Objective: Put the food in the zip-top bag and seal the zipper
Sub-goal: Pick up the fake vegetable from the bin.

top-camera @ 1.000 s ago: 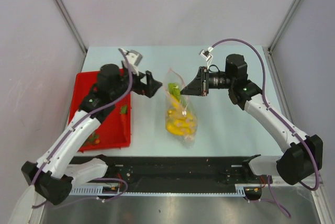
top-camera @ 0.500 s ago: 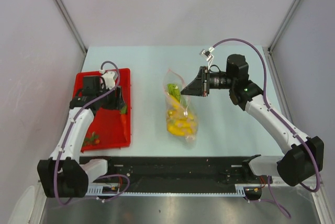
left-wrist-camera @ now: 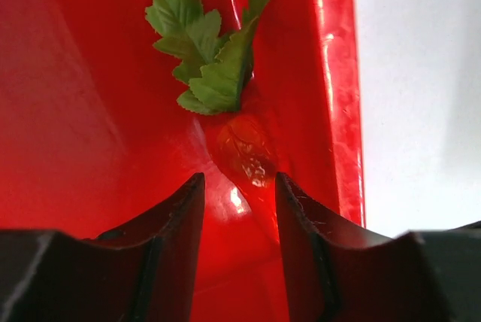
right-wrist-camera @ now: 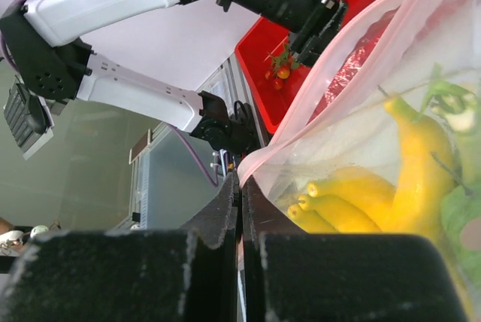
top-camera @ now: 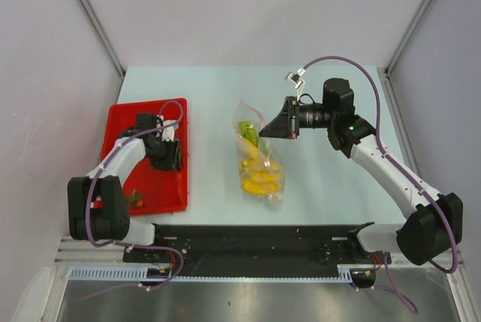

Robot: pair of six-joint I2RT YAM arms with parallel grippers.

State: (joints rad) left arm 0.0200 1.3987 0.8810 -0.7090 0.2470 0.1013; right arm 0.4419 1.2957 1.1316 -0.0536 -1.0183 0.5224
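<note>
Left wrist view: the left gripper (left-wrist-camera: 239,186), jaws parted, straddles the orange carrot (left-wrist-camera: 244,149) lying against the red tray (left-wrist-camera: 334,111) wall; a finger could catch that wall and squirt it away. The right gripper (right-wrist-camera: 240,186) pinches the zip-top bag (top-camera: 259,164) beside the tray.

Bright, even overhead light w/ soft shadows on pale blue-grey table (top-camera: 323,186). Glare streaks on glossy red plastic tray (left-wrist-camera: 334,74); my left hand (left-wrist-camera: 238,183) dark, soft-focus up close.
</note>
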